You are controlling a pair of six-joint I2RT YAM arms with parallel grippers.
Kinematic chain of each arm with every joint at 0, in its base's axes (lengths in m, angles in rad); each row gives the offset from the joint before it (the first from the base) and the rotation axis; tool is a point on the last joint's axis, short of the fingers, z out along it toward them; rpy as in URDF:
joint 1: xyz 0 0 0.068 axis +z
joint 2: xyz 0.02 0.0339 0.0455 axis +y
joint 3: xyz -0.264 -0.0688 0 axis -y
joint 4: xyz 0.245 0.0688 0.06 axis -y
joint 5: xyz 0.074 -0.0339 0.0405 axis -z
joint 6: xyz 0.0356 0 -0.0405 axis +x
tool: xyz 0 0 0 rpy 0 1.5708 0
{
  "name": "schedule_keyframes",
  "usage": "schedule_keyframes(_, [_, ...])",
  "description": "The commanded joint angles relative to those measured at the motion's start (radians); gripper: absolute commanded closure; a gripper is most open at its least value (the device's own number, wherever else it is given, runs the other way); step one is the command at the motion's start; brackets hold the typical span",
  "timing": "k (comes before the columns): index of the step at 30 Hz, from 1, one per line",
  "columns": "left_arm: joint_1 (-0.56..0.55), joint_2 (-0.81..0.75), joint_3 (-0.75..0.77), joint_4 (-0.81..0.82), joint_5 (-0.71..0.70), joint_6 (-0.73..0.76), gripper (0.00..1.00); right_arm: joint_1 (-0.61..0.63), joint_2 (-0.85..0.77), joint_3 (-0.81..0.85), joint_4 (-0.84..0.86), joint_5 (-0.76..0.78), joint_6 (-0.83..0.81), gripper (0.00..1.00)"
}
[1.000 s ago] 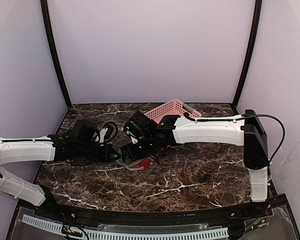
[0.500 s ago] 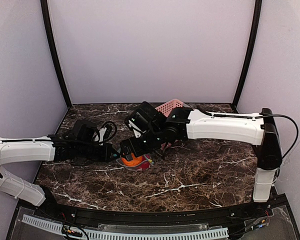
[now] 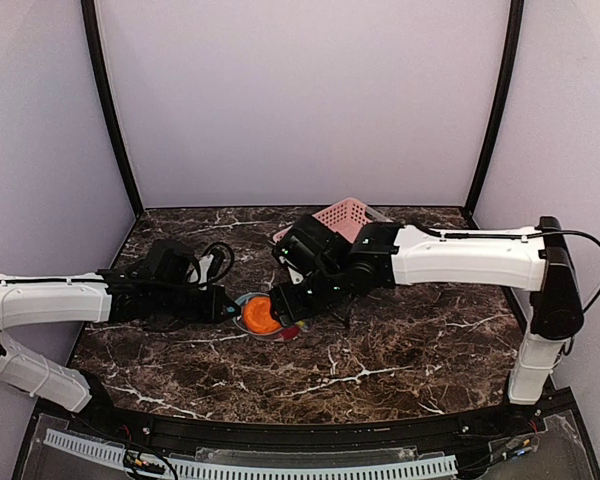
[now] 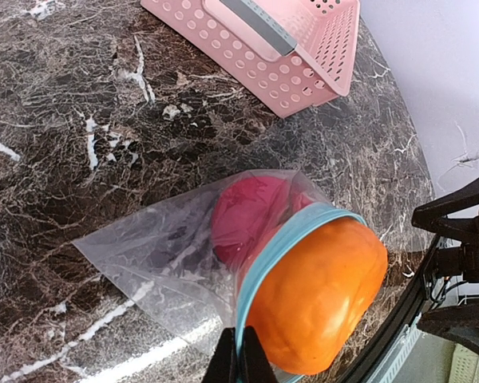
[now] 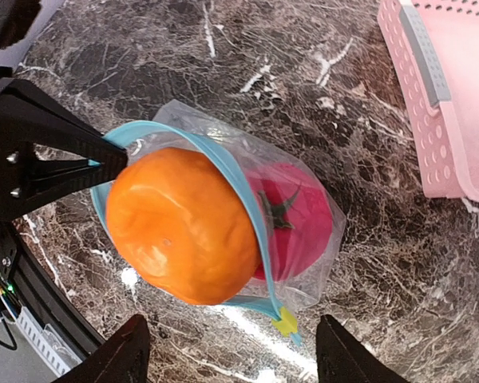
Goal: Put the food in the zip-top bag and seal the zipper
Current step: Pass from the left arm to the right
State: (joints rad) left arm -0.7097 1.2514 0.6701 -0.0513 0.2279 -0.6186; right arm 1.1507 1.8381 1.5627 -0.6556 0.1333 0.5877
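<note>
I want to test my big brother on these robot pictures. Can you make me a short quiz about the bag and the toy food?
1. True or false: the red food is already inside the zip-top bag.
2. Pick one. Where is the orange food?
A. deep in the bag, behind the red food
B. in the bag's open mouth, partly sticking out
C. right outside the bag
3. Fill the gap: the left gripper is pinched shut on the bag's teal-blue ____.

Key: 1 true. 2 B. 3 zipper.
</note>
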Motion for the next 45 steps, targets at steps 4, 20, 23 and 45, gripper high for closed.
schedule_keyframes(4, [0.000, 0.006, -0.010, 0.010, 0.006, -0.006, 0.99, -0.014, 0.026, -0.040, -0.008, 0.029, 0.025, 0.39])
schedule_keyframes(20, [0.000, -0.004, -0.015, -0.003, 0.003, -0.001, 0.99, -0.021, 0.119, 0.015, -0.035, 0.091, 0.002, 0.56])
schedule_keyframes(23, [0.000, -0.004, -0.015, -0.006, 0.003, -0.001, 0.99, -0.022, 0.130, 0.026, -0.038, 0.099, -0.003, 0.58])
schedule_keyframes(45, [0.000, -0.046, -0.020, -0.027, -0.001, 0.006, 0.99, -0.021, 0.135, 0.027, 0.033, 0.057, -0.041, 1.00])
